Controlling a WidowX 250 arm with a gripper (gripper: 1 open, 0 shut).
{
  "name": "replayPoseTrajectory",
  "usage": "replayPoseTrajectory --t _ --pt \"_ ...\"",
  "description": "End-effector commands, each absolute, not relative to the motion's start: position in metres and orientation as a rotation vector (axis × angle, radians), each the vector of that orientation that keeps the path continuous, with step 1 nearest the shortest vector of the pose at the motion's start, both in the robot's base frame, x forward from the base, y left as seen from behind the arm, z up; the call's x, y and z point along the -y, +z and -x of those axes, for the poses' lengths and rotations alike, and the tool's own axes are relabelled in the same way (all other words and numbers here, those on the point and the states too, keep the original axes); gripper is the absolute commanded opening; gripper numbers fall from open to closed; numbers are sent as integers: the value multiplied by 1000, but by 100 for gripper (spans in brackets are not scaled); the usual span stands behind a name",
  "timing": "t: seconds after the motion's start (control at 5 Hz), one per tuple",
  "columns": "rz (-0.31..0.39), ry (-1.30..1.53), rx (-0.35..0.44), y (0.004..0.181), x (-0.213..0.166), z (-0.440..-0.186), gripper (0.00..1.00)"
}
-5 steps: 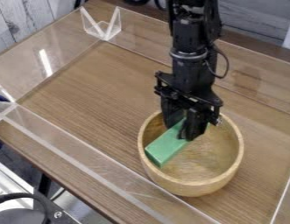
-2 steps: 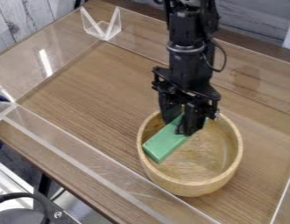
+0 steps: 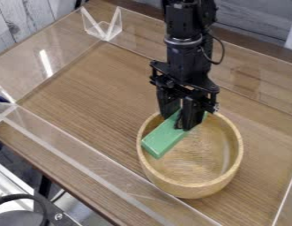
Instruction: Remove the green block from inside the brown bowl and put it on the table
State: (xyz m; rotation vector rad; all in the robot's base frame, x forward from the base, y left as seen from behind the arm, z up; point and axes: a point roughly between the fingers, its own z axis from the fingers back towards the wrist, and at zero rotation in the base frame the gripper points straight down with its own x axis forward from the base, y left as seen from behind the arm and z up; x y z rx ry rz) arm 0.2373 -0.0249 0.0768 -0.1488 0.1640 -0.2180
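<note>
The black robot hand [image 3: 187, 113] points steeply down into the round, light tan wooden bowl [image 3: 214, 172], its fingers clenched on the upper end of the small flat bright green block [image 3: 165, 139]. The block is tilted: its gripped end sits up under the fingers near the bowl's far rim, while its lower end slopes down toward the near-left rim, and it is hard to tell whether that lower end is touching the inside wall or just clear of it. The bowl stands on the large brown wood-grain table [image 3: 95, 84], which has clear acrylic walls [image 3: 65, 132] along its edges. By my reading, the grasp is made and the step in hand is the lift out of the bowl, so the task is roughly at its middle, with the block not yet clear of the rim. The next move calls for a straight rise until the low end of the block passes above the thick rim, then a sideways carry to bare table, most likely the open stretch to the left, and a gentle lowering before the fingers let go. Dragging the low end against the rim could shift the bowl or twist the block in the grip.
</note>
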Motion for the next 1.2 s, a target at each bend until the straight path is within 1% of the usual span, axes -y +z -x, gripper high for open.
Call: replayPoseTrajectory --t 0.0,0.2,0.4,0.6,0.8,1.0 --pt "136 -208 -69 101 20 -253 0" --pt "128 -183 -42 111 14 -262 0" --pt "114 -142 -24 117 2 -274 0" --pt "99 -102 -27 112 -18 -286 0" --pt "88 -88 -34 106 -33 -287 0" --pt "85 -92 -40 103 -32 -285 0"
